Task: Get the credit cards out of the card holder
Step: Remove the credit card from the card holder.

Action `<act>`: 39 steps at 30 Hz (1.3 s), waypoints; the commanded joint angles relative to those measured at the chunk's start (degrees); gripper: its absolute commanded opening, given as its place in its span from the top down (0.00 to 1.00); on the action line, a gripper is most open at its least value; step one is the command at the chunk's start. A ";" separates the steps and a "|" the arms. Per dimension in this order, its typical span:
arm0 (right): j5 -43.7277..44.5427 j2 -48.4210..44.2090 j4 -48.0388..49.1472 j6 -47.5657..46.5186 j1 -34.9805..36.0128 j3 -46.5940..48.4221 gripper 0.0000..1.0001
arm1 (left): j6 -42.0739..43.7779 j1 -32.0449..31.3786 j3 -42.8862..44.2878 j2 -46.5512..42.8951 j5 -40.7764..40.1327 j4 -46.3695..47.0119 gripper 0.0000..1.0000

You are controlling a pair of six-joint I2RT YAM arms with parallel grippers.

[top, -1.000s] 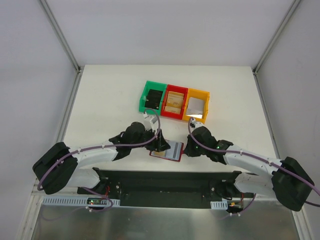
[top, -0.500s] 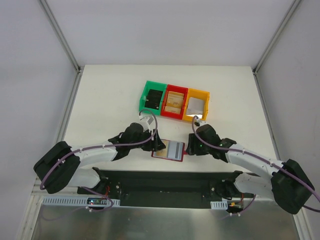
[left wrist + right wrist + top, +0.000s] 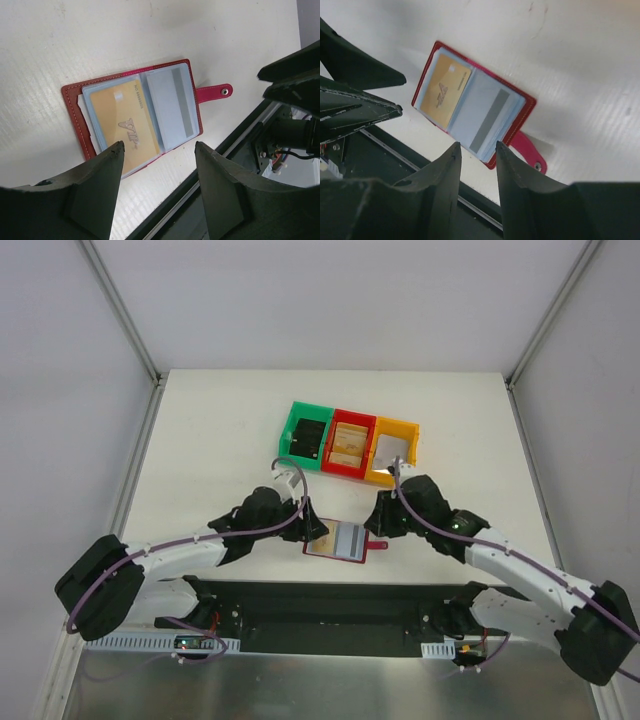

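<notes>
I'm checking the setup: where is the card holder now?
In the top view the card holder lies open on the table near its front edge, between the left end effector and the right end effector.

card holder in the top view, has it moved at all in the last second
No. The card holder lies open in the same spot, just nearer the arms than the red bin.
</notes>
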 commanded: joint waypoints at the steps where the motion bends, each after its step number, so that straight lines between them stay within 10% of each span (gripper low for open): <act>1: -5.17 6.79 6.42 3.03 4.02 -2.13 0.64 | -1.02 0.23 -1.33 -0.35 0.03 2.16 0.43; 13: -13.26 18.40 28.57 10.85 6.05 -7.67 0.61 | -1.99 0.32 -2.48 3.77 9.34 13.06 0.46; 39: -8.60 27.02 35.35 16.04 6.76 -6.00 0.51 | -5.68 1.81 -2.74 11.42 0.91 7.79 0.71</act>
